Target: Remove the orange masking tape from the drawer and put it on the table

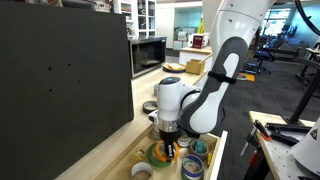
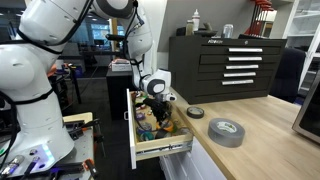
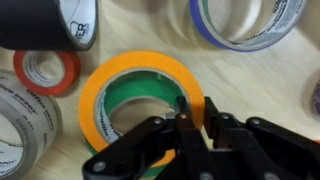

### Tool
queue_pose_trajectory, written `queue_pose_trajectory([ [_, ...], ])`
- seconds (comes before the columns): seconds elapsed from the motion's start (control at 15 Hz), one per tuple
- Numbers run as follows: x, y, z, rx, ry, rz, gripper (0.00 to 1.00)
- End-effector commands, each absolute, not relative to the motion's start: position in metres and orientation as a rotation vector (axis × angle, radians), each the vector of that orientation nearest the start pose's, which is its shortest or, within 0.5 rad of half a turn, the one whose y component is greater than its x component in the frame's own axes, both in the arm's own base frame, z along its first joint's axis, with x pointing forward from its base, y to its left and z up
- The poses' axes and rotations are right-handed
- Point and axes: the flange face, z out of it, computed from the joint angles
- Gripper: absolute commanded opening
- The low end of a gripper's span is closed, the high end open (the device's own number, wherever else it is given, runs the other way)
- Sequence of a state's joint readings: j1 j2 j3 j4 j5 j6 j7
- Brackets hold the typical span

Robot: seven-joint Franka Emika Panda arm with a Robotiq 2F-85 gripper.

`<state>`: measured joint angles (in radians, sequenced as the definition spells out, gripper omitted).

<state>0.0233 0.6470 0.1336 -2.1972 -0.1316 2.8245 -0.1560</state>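
The orange masking tape lies flat in the open drawer with a green roll underneath it. My gripper is down in the drawer, its two black fingers pinching the orange roll's wall on the right side, one finger inside the ring and one outside. In both exterior views the gripper reaches down into the drawer among the rolls; the orange tape shows under it. The wooden table lies beside the drawer.
Other rolls surround the orange one: a red roll, a clear roll, a blue-rimmed roll, a black roll. A grey duct tape roll and a small black roll lie on the table. A black cabinet stands alongside.
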Motion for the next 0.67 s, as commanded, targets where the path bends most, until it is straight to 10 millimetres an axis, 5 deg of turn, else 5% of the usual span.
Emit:
queue_pose_trajectory([
  [0.0,0.507,0.102,0.098,-3.000,-0.644,0.017,0.06],
  [0.6,0.445,0.126,0.173,-3.006,-0.715,-0.041,0.05],
])
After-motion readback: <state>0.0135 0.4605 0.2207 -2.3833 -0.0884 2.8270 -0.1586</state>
